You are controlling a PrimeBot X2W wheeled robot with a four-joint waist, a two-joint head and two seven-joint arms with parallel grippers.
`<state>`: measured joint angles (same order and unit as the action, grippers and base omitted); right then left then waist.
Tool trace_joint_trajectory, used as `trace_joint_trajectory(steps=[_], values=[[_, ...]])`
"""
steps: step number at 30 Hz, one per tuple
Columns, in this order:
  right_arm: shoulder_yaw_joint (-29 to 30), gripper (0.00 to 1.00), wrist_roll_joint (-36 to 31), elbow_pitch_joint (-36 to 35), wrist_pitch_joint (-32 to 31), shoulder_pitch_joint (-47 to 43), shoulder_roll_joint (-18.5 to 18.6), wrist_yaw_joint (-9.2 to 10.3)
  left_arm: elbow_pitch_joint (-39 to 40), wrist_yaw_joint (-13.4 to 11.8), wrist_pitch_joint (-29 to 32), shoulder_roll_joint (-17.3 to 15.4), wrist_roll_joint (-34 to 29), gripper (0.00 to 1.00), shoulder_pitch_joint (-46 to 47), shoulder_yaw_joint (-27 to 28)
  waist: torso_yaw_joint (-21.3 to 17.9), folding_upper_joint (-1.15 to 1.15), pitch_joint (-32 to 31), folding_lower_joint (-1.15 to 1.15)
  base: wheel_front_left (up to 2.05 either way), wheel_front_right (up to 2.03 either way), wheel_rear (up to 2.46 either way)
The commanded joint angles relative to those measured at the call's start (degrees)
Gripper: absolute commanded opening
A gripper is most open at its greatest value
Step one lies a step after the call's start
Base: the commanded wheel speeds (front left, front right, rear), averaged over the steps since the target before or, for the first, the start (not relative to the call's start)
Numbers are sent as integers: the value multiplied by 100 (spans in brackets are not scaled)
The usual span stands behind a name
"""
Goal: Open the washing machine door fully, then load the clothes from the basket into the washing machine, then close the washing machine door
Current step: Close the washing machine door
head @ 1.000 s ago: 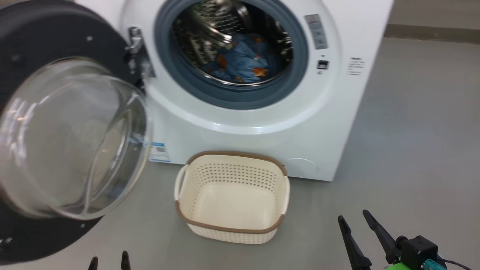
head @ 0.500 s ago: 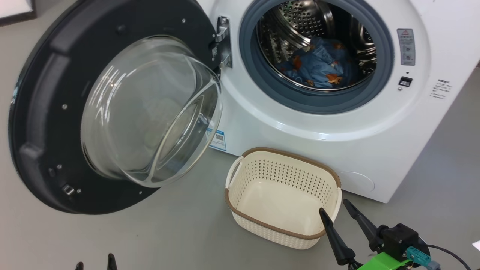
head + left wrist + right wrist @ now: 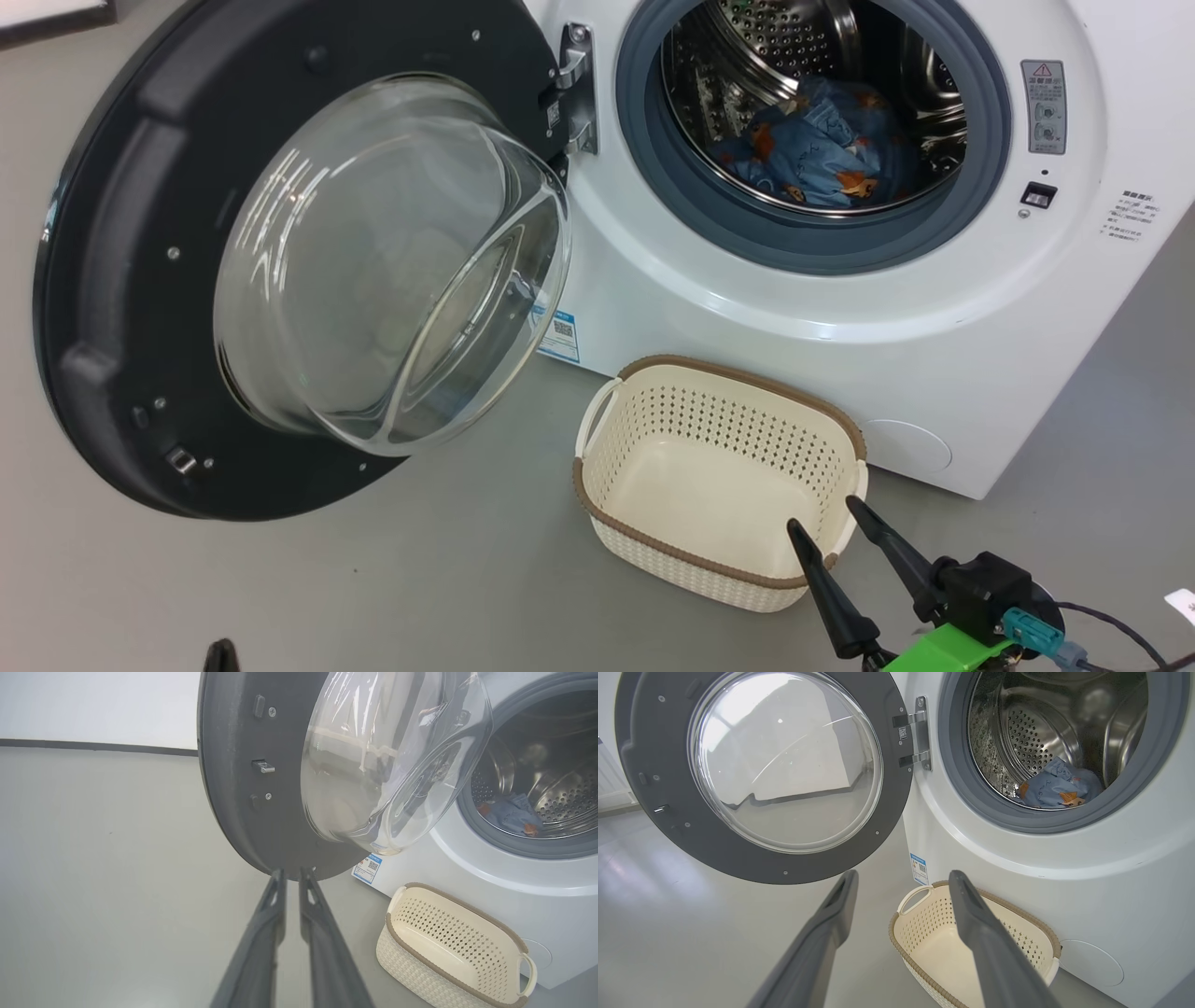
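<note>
The washing machine [image 3: 747, 317] stands with its door [image 3: 112, 280] swung wide open to the left, glass bowl facing me. The blue printed clothes [image 3: 822, 149] lie inside the steel drum. The cream basket [image 3: 747, 373] sits empty on the floor before the machine. My right gripper [image 3: 823, 513] hovers open over the basket's near right corner, holding nothing. My left gripper [image 3: 221, 653] pokes up at the bottom edge; in its wrist view the left gripper [image 3: 290, 873] has its fingers drawn almost together, empty, tips just below the door's [image 3: 233, 765] lower rim.
Grey floor spreads to the left of and in front of the machine. A blue label sticker [image 3: 558, 334] sits low on the washer's front, behind the glass bowl. A white wall with a dark skirting line [image 3: 93, 745] lies beyond the door.
The head camera has swung left, bringing the whole door into view. My left gripper's fingers have drawn together. The right gripper stays open over the basket.
</note>
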<state>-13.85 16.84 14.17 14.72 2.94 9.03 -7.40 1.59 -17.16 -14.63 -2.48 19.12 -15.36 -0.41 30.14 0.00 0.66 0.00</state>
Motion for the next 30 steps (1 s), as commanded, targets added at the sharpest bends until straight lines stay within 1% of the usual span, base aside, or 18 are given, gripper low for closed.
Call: trace_joint_trajectory(steps=[1, 5, 8, 10, 13, 14, 17, 19, 21, 24, 27, 30], values=[[-123, 100, 42, -115, 28, 265, 43, -9, 169, -31, -37, -40, 43, 0, 84, 220, 2, 0, 3, 0, 0, 0, 0], [-129, 100, 34, -112, 28, 241, 14, -9, 196, -17, -37, -40, 325, 0, 96, 397, 5, 0, 4, 0, 0, 0, 0], [-114, 100, 42, -106, 28, 225, 3, -9, 232, 49, -37, -40, 1041, 0, 181, 720, 15, 0, 13, 0, 0, 0, 0], [-112, 100, 45, -102, 28, 217, -7, -9, 239, 180, -37, -40, 1656, 0, 280, 1042, 21, 0, 21, 0, 0, 0, 0], [-127, 100, 52, -92, 28, 212, -7, -9, 251, 597, -37, -40, 2504, 0, 548, 1670, 37, 0, 46, 0, 0, 0, 0], [-151, 100, 56, -85, 28, 217, 4, -9, 202, 940, -37, -40, 3050, 0, 814, 2149, 43, 0, 63, 0, 0, 0, 0], [-191, 100, 62, -70, 28, 229, 16, -9, -83, 1391, -37, -66, 3743, 0, 1274, 2746, 39, 0, 73, 0, 0, 0, 0], [-215, 100, 71, -65, 28, 229, 19, -9, -402, 1593, 47, -329, 4074, 0, 1585, 2969, 29, 0, 66, 0, 0, 0, 0], [-226, 100, 79, -67, 28, 217, 20, -9, -770, 1721, 264, -721, 4258, 0, 1894, 3069, 17, 0, 56, 0, 0, 0, 0], [-189, 100, 75, -67, 28, 161, 30, -9, -1375, 1837, 614, -1232, 4652, 0, 2491, 3228, 2, 0, 43, 0, 0, 0, 0], [-151, 100, 57, -80, 28, 63, 62, -9, -1961, 1893, 955, -1571, 5172, 0, 3143, 3410, -8, 0, 57, 0, 0, 0, 0], [-140, 100, 30, -105, 28, -1, 125, -9, -2512, 1911, 1112, -1852, 5406, 0, 3724, 3458, -28, 0, 119, 0, 0, 0, 0]])
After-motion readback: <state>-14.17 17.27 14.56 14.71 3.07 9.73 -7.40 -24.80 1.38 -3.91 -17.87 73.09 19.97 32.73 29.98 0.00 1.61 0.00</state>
